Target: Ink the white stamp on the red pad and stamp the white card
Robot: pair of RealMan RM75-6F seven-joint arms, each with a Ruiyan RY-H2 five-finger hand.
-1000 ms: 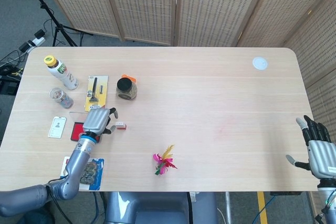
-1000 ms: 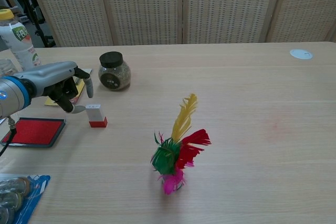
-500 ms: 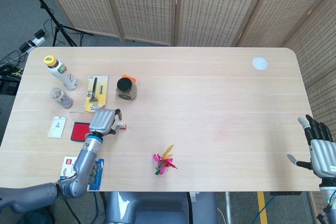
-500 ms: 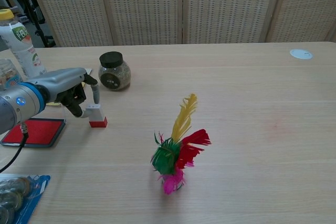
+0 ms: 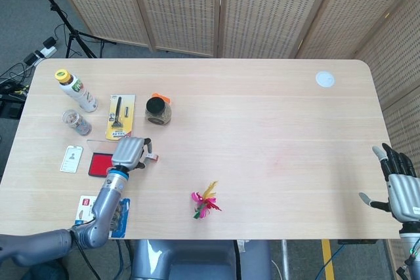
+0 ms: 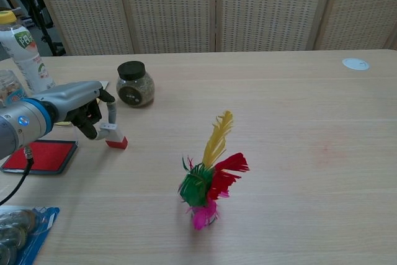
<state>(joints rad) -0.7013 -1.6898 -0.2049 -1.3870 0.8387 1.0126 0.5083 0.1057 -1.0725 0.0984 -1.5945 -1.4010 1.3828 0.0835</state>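
Note:
The white stamp [image 6: 115, 136] with a red base tilts on the table just right of the red ink pad [image 6: 38, 156]. My left hand [image 6: 87, 113] pinches the stamp's white top between thumb and a finger, and its red base still touches the wood. From the head view, the left hand [image 5: 128, 151] covers only part of the stamp [image 5: 151, 157], with the red pad [image 5: 99, 164] to its left and the white card [image 5: 71, 159] beyond that. My right hand [image 5: 400, 185] hangs off the table's right edge, fingers spread and holding nothing.
A dark-lidded jar [image 6: 134, 83] stands behind the stamp. A feather shuttlecock [image 6: 208, 175] sits mid-table near the front. At the left are a bottle [image 5: 75, 90], a small glass jar [image 5: 75, 121], a yellow package [image 5: 121, 116] and a blue pack [image 5: 115, 213]. A white disc [image 5: 324, 79] lies far right.
My left hand moved slightly at the stamp and closed thumb and finger on it; the stamp now tilts. The right hand barely moved.

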